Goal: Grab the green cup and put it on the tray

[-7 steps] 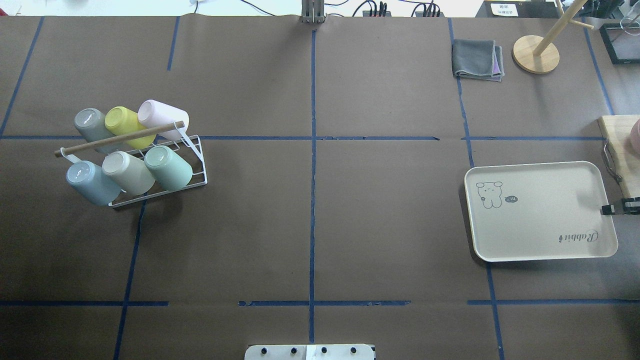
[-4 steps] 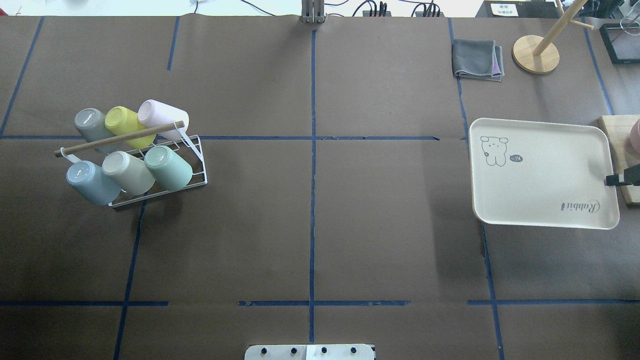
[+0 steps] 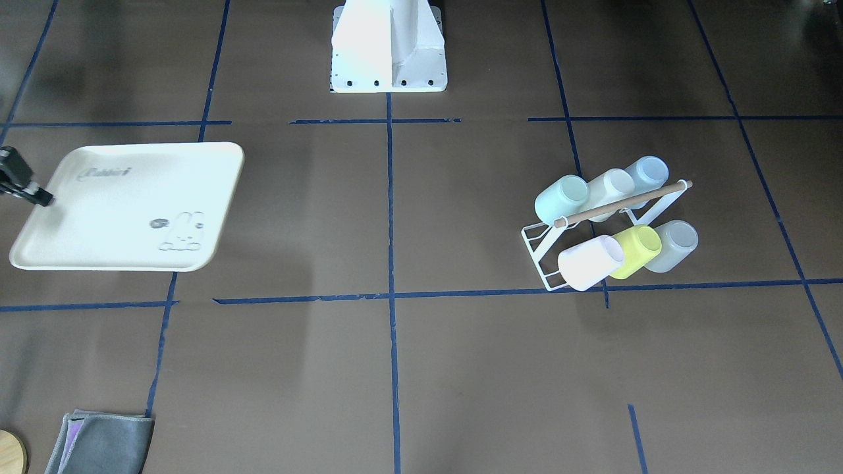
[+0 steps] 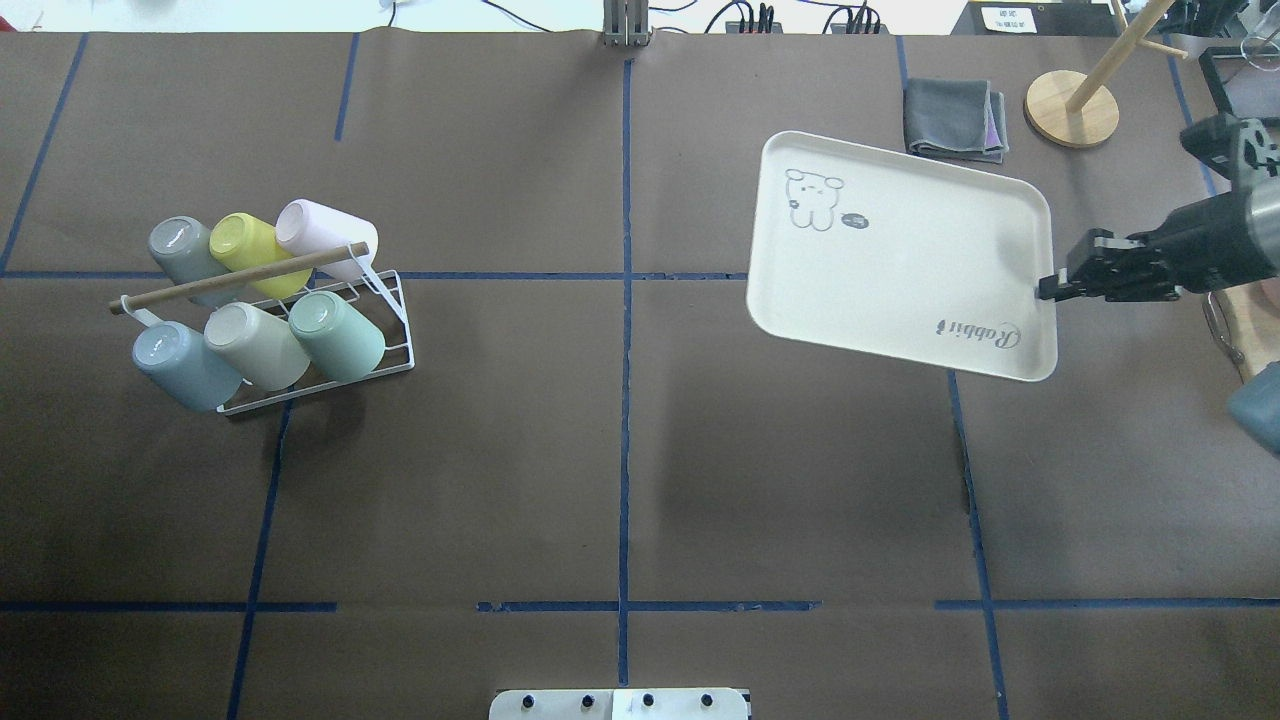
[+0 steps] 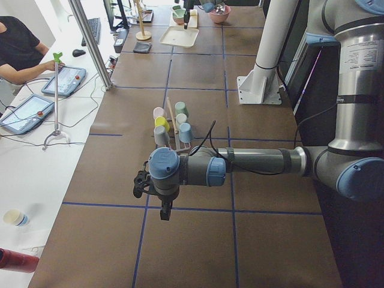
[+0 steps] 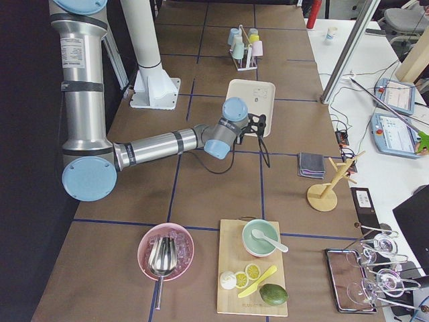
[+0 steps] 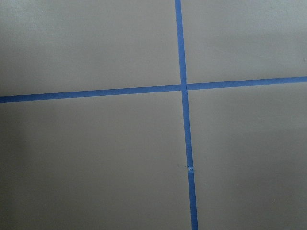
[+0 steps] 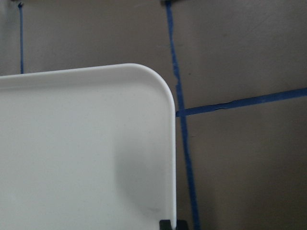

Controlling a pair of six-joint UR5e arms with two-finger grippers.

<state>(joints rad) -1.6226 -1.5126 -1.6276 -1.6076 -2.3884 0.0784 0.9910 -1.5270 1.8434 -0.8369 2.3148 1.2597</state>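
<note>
The green cup (image 4: 338, 335) is pale mint and lies tilted in a white wire rack (image 4: 402, 335) on the table's left, among other pastel cups. It shows as well in the front-facing view (image 3: 561, 199). My right gripper (image 4: 1050, 288) is shut on the short rim of the cream tray (image 4: 900, 255) and holds it up off the table, right of centre. The right wrist view shows the tray's corner (image 8: 81, 153) above blue tape lines. Only the exterior left view shows my left gripper (image 5: 163, 207), which hangs over bare table short of the rack; I cannot tell whether it is open or shut.
A folded grey cloth (image 4: 955, 118) and a wooden peg stand (image 4: 1070, 105) sit at the far right. At the table's right end are a cutting board (image 6: 251, 278) with a bowl and a pink bowl (image 6: 165, 251). A person sits beyond the table's far side.
The right gripper has lifted the tray off the table and carried it away from the robot and leftward, toward the middle. The cups and rack have not moved.
</note>
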